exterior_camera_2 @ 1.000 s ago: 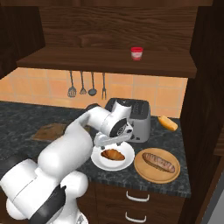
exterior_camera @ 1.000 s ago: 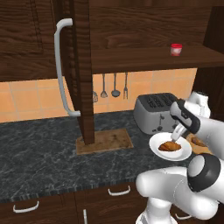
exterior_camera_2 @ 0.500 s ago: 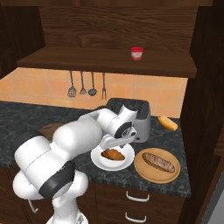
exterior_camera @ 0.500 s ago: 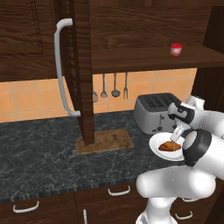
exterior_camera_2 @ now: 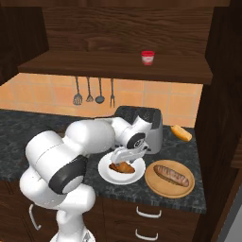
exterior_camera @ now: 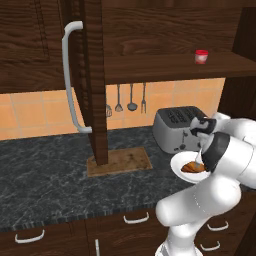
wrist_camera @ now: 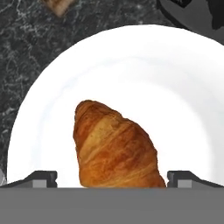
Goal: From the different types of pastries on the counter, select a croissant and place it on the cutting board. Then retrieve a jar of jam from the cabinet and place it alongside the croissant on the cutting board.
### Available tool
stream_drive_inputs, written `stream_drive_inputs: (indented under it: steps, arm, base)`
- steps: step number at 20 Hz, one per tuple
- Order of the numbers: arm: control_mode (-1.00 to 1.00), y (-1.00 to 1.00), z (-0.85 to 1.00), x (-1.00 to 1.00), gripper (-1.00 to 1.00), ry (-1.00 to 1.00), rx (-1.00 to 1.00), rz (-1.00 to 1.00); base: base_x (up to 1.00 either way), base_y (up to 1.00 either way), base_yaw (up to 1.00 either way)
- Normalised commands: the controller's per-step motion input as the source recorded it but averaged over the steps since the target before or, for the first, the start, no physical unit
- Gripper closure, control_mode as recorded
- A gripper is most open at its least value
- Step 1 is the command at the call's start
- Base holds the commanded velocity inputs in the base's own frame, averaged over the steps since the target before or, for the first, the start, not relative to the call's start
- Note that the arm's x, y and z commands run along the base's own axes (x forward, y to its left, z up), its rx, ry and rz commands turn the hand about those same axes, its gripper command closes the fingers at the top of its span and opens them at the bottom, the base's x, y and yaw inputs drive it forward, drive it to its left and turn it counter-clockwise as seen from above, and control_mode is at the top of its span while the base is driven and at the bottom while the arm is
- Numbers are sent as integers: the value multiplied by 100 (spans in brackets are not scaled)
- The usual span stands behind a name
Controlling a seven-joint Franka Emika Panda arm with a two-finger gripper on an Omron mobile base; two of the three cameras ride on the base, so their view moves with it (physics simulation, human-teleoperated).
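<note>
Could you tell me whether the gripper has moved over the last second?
Yes. Measured against the white plate in the right base view, the gripper has dropped from above the plate's far rim down onto the croissant, fingers either side of it.

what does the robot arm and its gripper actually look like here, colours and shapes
The arm is built of thick, rounded, glossy white segments joined by dark grey-black bands at the joints. Its wrist carries a round dark disc with a pale ring on it. The gripper is a small pale block ending in two slim fingers; in the hand view its dark grey, blocky fingertips show. No cables or lettering are visible.
</note>
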Motion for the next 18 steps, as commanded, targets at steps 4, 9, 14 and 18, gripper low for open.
stream_drive_inputs:
  steps: [4, 9, 14, 18]
  arm:
    - [-100, 0, -24, 3, -100, 0, 1, 7]
    - [-100, 0, -28, 9, -100, 0, 1, 6]
    - [-100, 0, -37, 0, 100, 6, 4, 7]
    - [-100, 0, -35, 0, 100, 4, 5, 7]
  base:
    - [0, 0, 0]
    - [0, 0, 0]
    - [0, 0, 0]
    - [0, 0, 0]
